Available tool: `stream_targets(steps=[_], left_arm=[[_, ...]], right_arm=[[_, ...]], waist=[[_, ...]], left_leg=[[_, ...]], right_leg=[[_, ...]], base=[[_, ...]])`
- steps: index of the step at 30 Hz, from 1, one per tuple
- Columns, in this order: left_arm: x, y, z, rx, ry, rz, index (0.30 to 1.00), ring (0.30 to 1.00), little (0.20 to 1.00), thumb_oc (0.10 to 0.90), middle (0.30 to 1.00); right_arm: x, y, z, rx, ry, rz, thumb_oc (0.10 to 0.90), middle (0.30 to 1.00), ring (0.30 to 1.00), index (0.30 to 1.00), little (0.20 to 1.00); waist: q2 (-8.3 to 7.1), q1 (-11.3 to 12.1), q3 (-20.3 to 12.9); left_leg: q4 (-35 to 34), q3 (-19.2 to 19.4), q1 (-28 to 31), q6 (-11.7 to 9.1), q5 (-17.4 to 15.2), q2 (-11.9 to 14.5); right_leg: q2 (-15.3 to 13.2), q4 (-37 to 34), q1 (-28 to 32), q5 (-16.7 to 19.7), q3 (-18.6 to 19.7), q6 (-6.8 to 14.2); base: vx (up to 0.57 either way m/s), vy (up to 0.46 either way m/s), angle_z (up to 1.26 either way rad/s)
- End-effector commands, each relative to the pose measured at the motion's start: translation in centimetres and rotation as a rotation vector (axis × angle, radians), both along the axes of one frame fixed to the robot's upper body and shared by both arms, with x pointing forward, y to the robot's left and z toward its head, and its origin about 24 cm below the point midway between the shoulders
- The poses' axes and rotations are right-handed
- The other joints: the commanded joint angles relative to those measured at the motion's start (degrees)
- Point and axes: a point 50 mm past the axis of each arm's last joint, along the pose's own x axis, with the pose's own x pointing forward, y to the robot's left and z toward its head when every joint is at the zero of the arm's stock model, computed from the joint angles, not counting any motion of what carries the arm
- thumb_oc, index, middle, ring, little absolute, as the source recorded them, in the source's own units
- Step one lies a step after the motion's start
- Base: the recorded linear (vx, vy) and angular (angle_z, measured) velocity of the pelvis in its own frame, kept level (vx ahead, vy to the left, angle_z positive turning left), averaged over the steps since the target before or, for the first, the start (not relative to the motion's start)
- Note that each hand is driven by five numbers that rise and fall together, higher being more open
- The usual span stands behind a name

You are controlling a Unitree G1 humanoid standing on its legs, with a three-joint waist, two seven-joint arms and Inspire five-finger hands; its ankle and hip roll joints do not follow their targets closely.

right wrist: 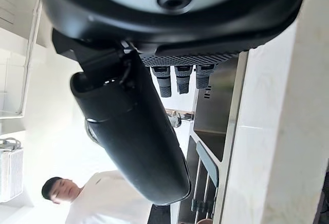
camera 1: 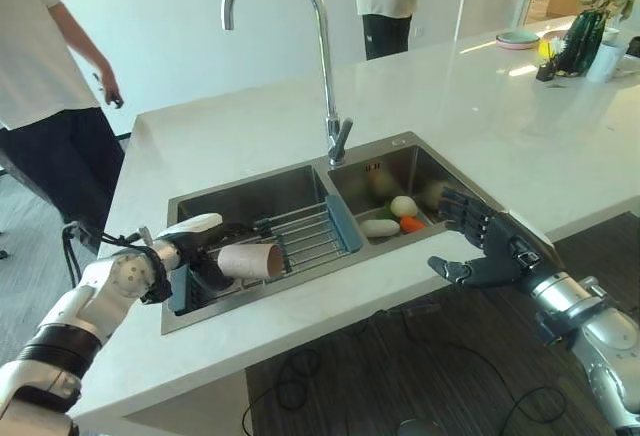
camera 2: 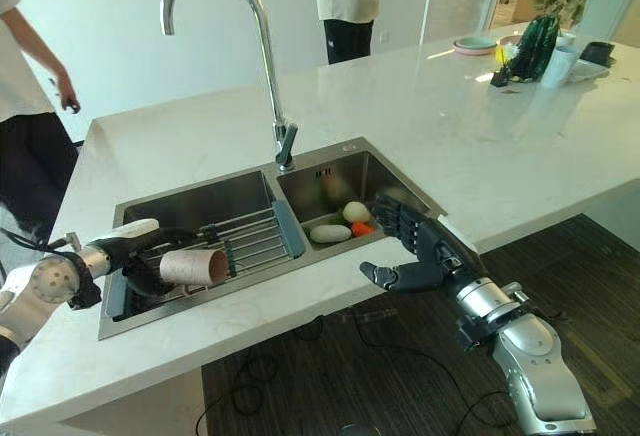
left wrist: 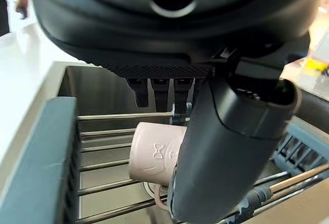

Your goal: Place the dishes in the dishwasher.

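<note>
I hold my left hand over the sink rack, fingers relaxed just above the pink cup lying there; my right hand hovers spread beside vegetables.

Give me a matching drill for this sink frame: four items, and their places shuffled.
Items:
1. pink cup
2. carrot
3. right hand
4. faucet

Places:
A. in the right sink basin
B. rising from the counter behind the sink
C. on the wire rack over the left basin, by the left hand
D. open, above the counter edge in front of the right basin

Pairs: 1-C, 2-A, 3-D, 4-B
</note>
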Motion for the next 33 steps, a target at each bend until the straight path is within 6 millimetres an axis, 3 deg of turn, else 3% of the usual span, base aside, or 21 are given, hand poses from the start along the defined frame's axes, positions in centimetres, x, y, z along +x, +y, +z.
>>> stream_targets(steps=[1,10,18,19,20,21,22,28,33], left_arm=[[2.9,-0.6,6.3,-0.021,-0.309,0.006,0.900,0.900,0.900,0.800,0.900],[3.3,-0.4,5.2,-0.023,-0.279,0.034,0.900,0.900,0.900,0.800,0.900],[2.6,0.7,2.0,0.027,-0.107,0.085,0.900,0.900,0.900,0.800,0.900],[2.4,0.7,1.4,0.035,-0.059,0.082,0.568,0.568,0.568,0.579,0.568],[2.3,0.7,0.9,0.043,-0.037,0.075,0.521,0.521,0.521,0.547,0.521],[2.1,0.6,0.4,0.052,0.000,0.064,0.432,0.432,0.432,0.488,0.432],[1.8,0.3,-0.5,0.061,0.063,0.048,0.300,0.300,0.300,0.400,0.300],[0.8,-0.6,-4.0,0.066,0.250,0.041,0.300,0.300,0.300,0.400,0.300],[1.0,-0.8,-3.4,0.039,0.155,0.054,0.300,0.300,0.300,0.400,0.300]], right_arm=[[1.0,0.4,6.2,-0.018,-0.314,0.056,0.800,0.900,0.900,0.900,0.900],[0.7,-0.2,6.0,-0.033,-0.300,0.037,0.800,0.900,0.900,0.900,0.900],[0.3,-0.7,6.0,-0.051,-0.288,0.035,0.800,0.900,0.900,0.900,0.900],[0.2,-0.7,6.0,-0.054,-0.287,0.035,0.800,0.900,0.900,0.900,0.900],[0.2,-0.7,6.0,-0.055,-0.286,0.036,0.800,0.900,0.900,0.900,0.900],[0.2,-0.7,6.1,-0.057,-0.286,0.037,0.800,0.900,0.900,0.900,0.900],[0.2,-0.6,6.1,-0.057,-0.285,0.035,0.800,0.900,0.900,0.900,0.900],[0.6,-0.2,6.0,-0.065,-0.275,0.054,0.800,0.900,0.900,0.900,0.900],[0.5,-0.1,5.8,-0.065,-0.268,0.049,0.800,0.900,0.900,0.900,0.900]], waist=[[0.26,-0.40,-1.35],[0.20,-1.82,-1.51],[0.29,-2.90,-1.53],[0.29,-3.04,-1.47],[0.27,-3.12,-1.47],[0.27,-3.17,-1.41],[0.25,-3.10,-1.31],[0.16,-3.00,-0.89],[-0.09,-2.43,-0.66]], left_leg=[[5.47,-0.34,2.54,-0.25,-11.80,0.36],[5.47,0.99,3.03,-0.03,-12.03,0.67],[5.47,2.18,3.61,0.16,-12.27,0.85],[5.47,2.29,3.63,0.17,-12.28,0.85],[5.47,2.34,3.65,0.20,-12.31,0.84],[5.47,2.39,3.66,0.23,-12.35,0.83],[5.47,2.41,3.62,0.28,-12.41,0.82],[5.47,2.37,3.73,0.29,-12.36,0.93],[5.47,2.08,3.70,0.17,-12.29,0.93]], right_leg=[[0.06,-1.97,4.33,-4.56,-2.69,4.93],[0.43,-1.97,4.08,-4.41,-1.63,5.03],[0.72,-1.97,3.93,-4.31,-0.60,5.23],[0.78,-1.97,3.86,-4.26,-0.47,5.25],[0.82,-1.97,3.82,-4.25,-0.38,5.24],[0.84,-1.97,3.76,-4.23,-0.29,5.26],[0.82,-1.97,3.66,-4.20,-0.24,5.29],[0.93,-1.97,3.80,-4.34,-0.41,5.18],[0.67,-1.97,3.99,-4.37,-0.98,5.19]], base=[[0.02,0.004,-0.05],[0.02,0.003,-0.08],[0.04,0.011,-0.06],[0.02,0.003,-0.04],[0.02,0.004,-0.08],[0.01,0.000,-0.11],[0.01,-0.001,-0.11],[0.00,0.000,-0.01],[0.00,0.000,0.00]])
